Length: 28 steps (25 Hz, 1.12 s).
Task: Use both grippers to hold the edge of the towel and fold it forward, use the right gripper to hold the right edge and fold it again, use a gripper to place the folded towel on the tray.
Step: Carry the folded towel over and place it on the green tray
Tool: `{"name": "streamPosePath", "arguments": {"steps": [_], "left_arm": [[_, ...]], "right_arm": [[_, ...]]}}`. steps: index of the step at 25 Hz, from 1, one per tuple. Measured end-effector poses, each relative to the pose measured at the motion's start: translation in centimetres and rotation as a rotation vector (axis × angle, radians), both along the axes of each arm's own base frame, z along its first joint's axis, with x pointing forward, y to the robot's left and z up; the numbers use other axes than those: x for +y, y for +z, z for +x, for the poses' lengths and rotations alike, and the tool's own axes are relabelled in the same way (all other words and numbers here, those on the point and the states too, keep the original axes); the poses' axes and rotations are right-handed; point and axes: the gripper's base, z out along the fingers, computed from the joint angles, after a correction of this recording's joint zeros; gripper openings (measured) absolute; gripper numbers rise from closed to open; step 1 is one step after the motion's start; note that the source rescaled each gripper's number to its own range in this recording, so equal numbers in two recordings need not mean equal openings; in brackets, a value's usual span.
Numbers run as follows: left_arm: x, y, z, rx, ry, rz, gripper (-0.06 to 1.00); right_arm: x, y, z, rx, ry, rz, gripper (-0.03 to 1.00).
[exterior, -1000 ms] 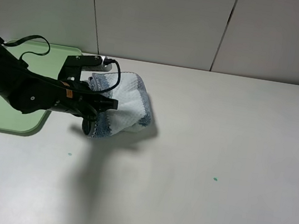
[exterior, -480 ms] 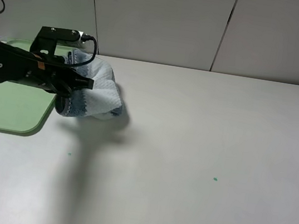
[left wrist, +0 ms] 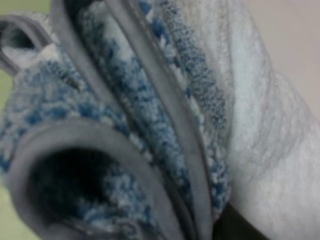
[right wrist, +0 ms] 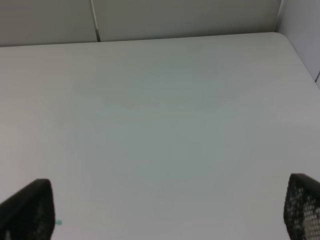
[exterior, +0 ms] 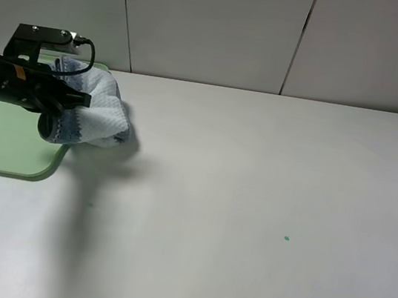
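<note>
Left gripper (exterior: 60, 98), a black flat-jawed claw on the bulky black arm with an orange band, is pinching the folded blue-grey and white striped waffle towel (exterior: 92, 114) in the high exterior view. The bundle hangs off the jaws in the air, straddling the right edge of the flat pale green plastic tray (exterior: 4, 146), part over the tray and part over the table. To do the placing well, I judge the arm should carry further in over the tray's middle, then lower until the folds rest flat before letting go, so the layers do not spring apart.

From the left wrist, the towel (left wrist: 150, 125) fills the picture: stacked grey hems, blue-flecked pile and a small grey loop (left wrist: 17, 42) at one corner. The jaws themselves are hidden behind the cloth.

From the right wrist, the right gripper (right wrist: 165, 210) is spread wide and holds nothing, its two black fingertips (right wrist: 27, 210) at the picture's corners above bare table.

White matte tabletop (exterior: 266, 204) carries a tiny green speck (exterior: 287, 238); pale wall panels (exterior: 217, 24) with dark seams stand behind.
</note>
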Motion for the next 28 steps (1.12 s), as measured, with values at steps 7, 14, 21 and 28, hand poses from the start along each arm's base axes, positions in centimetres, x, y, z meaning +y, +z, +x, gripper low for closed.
{"name": "streamPosePath", "arguments": {"steps": [7,14,21,28], "left_arm": [[3.0,0.0,0.3,-0.003,0.073,0.024,0.12],[5.6,0.0,0.2,-0.003,0.126,0.048,0.12],[7.3,0.0,0.1,-0.003,0.139,0.08,0.12],[8.8,0.0,-0.1,-0.001,0.169,0.096,0.12]], "right_arm": [[0.0,0.0,0.0,0.0,0.0,0.0,1.0],[0.0,0.0,0.0,0.0,0.0,0.0,1.0],[0.0,0.0,0.0,0.0,0.0,0.0,1.0],[0.0,0.0,0.0,0.0,0.0,0.0,1.0]]}}
